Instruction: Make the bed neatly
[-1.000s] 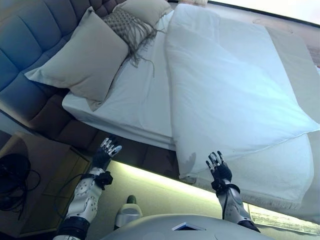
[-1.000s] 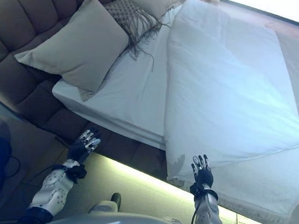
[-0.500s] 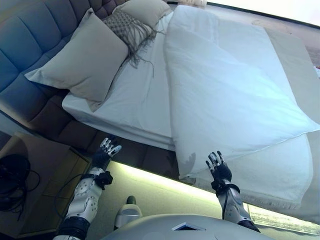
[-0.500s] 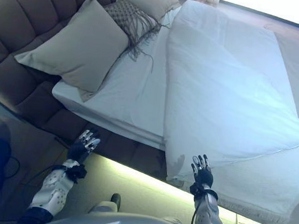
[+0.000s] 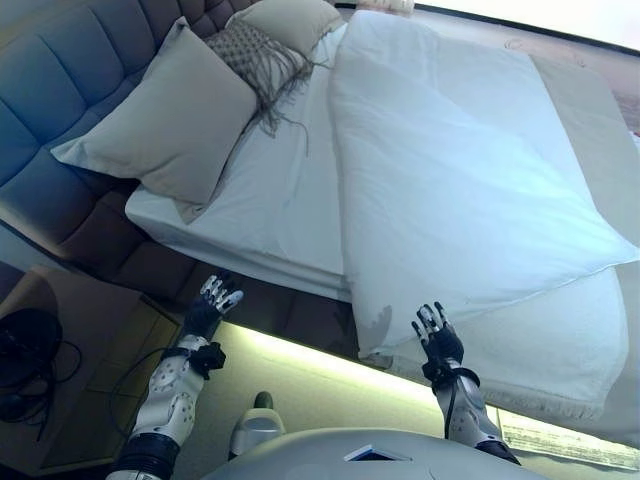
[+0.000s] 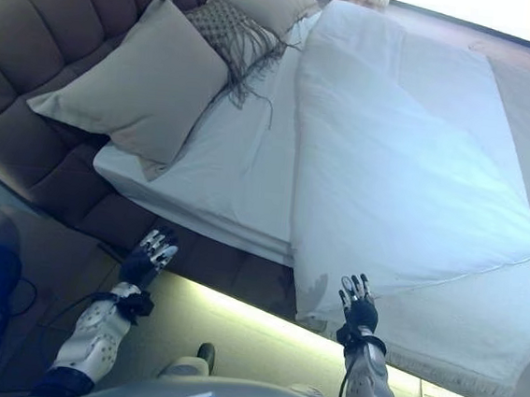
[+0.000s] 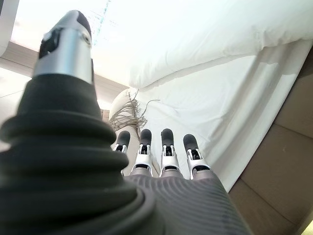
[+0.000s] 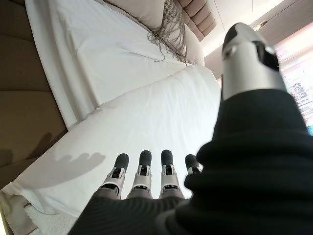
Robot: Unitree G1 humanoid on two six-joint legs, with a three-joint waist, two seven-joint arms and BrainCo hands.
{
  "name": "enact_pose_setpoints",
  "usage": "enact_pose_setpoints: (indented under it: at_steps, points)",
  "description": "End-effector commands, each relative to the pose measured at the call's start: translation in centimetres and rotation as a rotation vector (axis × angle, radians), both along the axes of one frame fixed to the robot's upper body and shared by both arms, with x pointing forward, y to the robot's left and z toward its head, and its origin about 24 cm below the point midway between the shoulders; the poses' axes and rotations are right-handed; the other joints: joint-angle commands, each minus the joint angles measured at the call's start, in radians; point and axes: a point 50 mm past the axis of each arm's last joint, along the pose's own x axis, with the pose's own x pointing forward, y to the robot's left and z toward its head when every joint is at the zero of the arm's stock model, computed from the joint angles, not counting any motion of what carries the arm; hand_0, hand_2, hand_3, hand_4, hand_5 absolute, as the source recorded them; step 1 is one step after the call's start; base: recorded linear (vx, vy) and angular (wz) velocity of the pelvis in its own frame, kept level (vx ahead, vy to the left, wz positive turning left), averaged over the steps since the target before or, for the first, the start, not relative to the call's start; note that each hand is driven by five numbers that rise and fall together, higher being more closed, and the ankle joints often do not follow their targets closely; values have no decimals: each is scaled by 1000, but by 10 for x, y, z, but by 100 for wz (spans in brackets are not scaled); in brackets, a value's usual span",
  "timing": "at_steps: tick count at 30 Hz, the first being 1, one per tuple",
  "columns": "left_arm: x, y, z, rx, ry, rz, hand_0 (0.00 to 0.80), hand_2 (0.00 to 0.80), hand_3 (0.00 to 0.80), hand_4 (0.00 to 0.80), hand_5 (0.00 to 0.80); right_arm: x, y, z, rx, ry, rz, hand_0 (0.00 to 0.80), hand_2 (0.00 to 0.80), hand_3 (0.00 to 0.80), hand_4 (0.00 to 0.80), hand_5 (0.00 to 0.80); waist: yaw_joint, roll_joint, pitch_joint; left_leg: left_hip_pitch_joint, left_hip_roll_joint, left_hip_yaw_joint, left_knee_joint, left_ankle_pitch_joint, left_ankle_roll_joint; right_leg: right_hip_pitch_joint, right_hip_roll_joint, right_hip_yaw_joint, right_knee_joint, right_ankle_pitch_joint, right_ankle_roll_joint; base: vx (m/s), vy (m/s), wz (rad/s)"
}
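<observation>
Right robot hand [image 5: 437, 337] spread flat, nothing in it, hovering just beside the near corner of the white duvet [image 5: 450, 190], not quite touching by the look of it. Left robot hand [image 5: 212, 303] same deal, fingers straight and empty, parked down by the side of the bed frame [image 5: 150, 270], well apart from the duvet. So right hand clearly nearer. Duvet directly ahead of that hand and up, long axis running from the near edge away toward the far side of the bed, bunched over the right half of the bed only. Bare white sheet [image 5: 280, 190] showing on the left half, big beige pillow [image 5: 165, 115] and a fringed cushion [image 5: 255, 55] at the head. Probably needs that near corner grabbed and dragged left across the sheet
</observation>
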Motion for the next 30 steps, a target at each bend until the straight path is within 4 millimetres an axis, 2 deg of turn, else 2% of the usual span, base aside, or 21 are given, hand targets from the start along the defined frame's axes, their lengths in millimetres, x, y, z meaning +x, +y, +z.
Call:
enact_pose_setpoints:
  at_steps: [1, 6, 10, 12, 13, 14, 15, 17, 19, 23, 25, 28, 30]
  points:
    - [26, -8, 22, 3, -146, -34, 0, 0, 0, 0, 0, 17, -11, 20, -50, -116, -13, 0, 0, 0, 0, 0, 21, 38, 13, 60, -6, 68, 16, -100, 50, -115, 22, -40, 26, 91, -19, 40, 101, 0]
    - [25, -3, 23, 13, -142, -27, 0, 0, 0, 0, 0, 14, -15, 20, -55, -109, -24, 0, 0, 0, 0, 0, 26, 36, 26, 36, -26, 51, 87, -126, 73, -135, -14, -28, 96, 70, -12, 31, 110, 1]
    - [26, 7, 27, 44, -149, -19, 0, 0, 0, 0, 0, 22, -14, 27, -32, -157, -31, 0, 0, 0, 0, 0, 34, 26, 65, -17, -69, 28, 242, -196, 114, -175, -78, 11, 222, 72, -14, -2, 143, 2]
    - [27, 8, 28, 58, -149, -31, 0, 0, 0, 0, 0, 24, -13, 29, -25, -173, -40, 0, 0, 0, 0, 0, 40, 37, 81, -28, -99, 13, 264, -219, 154, -205, -118, 40, 355, 87, -24, 19, 235, 6]
    - [28, 9, 28, 64, -146, -36, 0, 0, 0, 0, 0, 24, -12, 29, -21, -176, -48, 0, 0, 0, 0, 0, 38, 43, 81, -31, -113, 10, 259, -218, 174, -236, -137, 51, 426, 116, -25, 32, 334, 10]
    - [29, 8, 28, 71, -141, -46, 0, 0, 0, 0, 0, 22, -12, 28, -14, -177, -60, 0, 0, 0, 0, 0, 32, 58, 88, -21, -134, 0, 255, -224, 200, -296, -163, 78, 556, 167, -24, 48, 356, 14]
    - [30, 8, 28, 73, -139, -54, 0, 0, 0, 0, 0, 20, -13, 27, -6, -174, -69, 0, 0, 0, 0, 0, 26, 68, 90, -15, -145, -5, 250, -223, 211, -340, -165, 99, 641, 186, -27, 65, 347, 12]
    - [33, 8, 31, 66, -146, -60, 0, 0, 0, 0, 0, 15, -12, 24, -2, -159, -67, 0, 0, 0, 0, 0, 16, 85, 96, -3, -159, -12, 247, -220, 216, -401, -162, 105, 723, 211, -32, 106, 206, 32]
    - [35, 7, 34, 61, -153, -47, 0, 0, 0, 0, 0, 11, -10, 22, -5, -152, -55, 0, 0, 0, 0, 0, 7, 84, 101, 12, -169, -20, 244, -231, 210, -419, -149, 100, 660, 230, -29, 174, 6, 28]
    - [43, 4, 37, 58, -169, -18, 0, 0, 0, 0, 0, 21, -15, 23, -10, -167, -47, 0, 0, 0, 0, 0, -20, 36, 114, 34, -199, -55, 269, -302, 185, -423, -134, 101, 284, 296, 10, 258, -191, 20]
    - [45, 5, 38, 54, -169, -11, 0, 0, 0, 0, 0, 29, -16, 25, -11, -170, -41, 0, 0, 0, 0, 0, -25, 23, 121, 44, -195, -66, 276, -332, 177, -426, -121, 103, 116, 314, 27, 328, -244, 23]
    - [40, 9, 34, 52, -146, -10, 0, 0, 0, 0, 0, 28, -14, 22, -8, -149, -32, 0, 0, 0, 0, 0, -27, 14, 123, 59, -178, -80, 279, -351, 179, -431, -102, 112, 37, 328, 38, 373, -230, 32]
    - [34, 11, 30, 53, -129, -10, 0, 0, 0, 0, 0, 23, -14, 18, -2, -135, -30, 0, 0, 0, 0, 0, -25, 7, 121, 69, -164, -90, 286, -366, 178, -433, -100, 111, 44, 331, 40, 425, -291, 4]
